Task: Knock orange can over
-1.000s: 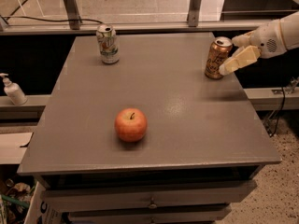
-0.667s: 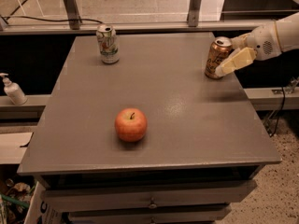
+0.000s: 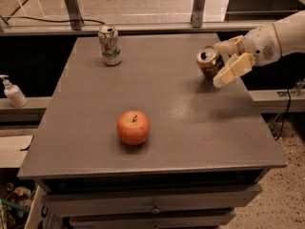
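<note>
Gripper (image 3: 222, 65): at the far right edge of the grey table (image 3: 190, 128), reaching in from the right of the view on a white arm (image 3: 286, 35).
Fingers (image 3: 234, 68): spread apart, one high and one low, with their cream pads turned toward the can. They are not clamped on anything.
Orange can (image 3: 208, 63): right at the fingertips, on their picture-left side. It is tilted off upright, with its silver top leaning away from the gripper and partly facing the camera. The lower finger seems to touch its side, though the contact is hard to make out.
Apple (image 3: 133, 127): well apart from the gripper, down and to picture-left of it, nearer the table's front edge, with its stem up.
White can (image 3: 109, 45): across the table from the gripper, near the far left corner. It stands upright and has green and red markings.
Pump bottle (image 3: 13, 93): farthest from the gripper, beyond the table's left edge, standing on a lower ledge.
Drawers (image 3: 152, 206): under the table's front edge, below and to picture-left of the gripper.
</note>
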`<action>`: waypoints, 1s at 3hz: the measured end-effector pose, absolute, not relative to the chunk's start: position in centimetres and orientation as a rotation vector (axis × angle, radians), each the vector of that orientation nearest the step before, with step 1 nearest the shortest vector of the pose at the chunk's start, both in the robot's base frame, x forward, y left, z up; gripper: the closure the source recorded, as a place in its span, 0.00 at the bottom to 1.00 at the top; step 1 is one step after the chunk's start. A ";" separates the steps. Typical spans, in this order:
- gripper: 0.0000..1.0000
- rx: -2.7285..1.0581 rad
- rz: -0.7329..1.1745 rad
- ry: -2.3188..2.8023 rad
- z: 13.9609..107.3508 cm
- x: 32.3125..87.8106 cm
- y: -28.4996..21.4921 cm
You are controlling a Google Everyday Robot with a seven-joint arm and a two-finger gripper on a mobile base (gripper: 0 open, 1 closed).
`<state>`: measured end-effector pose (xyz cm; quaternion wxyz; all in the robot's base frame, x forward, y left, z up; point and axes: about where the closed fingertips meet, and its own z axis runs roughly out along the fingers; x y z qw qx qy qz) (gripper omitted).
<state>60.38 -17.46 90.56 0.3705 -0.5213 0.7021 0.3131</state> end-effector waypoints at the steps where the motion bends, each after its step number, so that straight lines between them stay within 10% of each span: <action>1: 0.00 -1.446 0.890 1.720 92.1 55.6 -14.6; 3: 0.00 -1.518 0.919 1.665 93.1 52.0 -13.7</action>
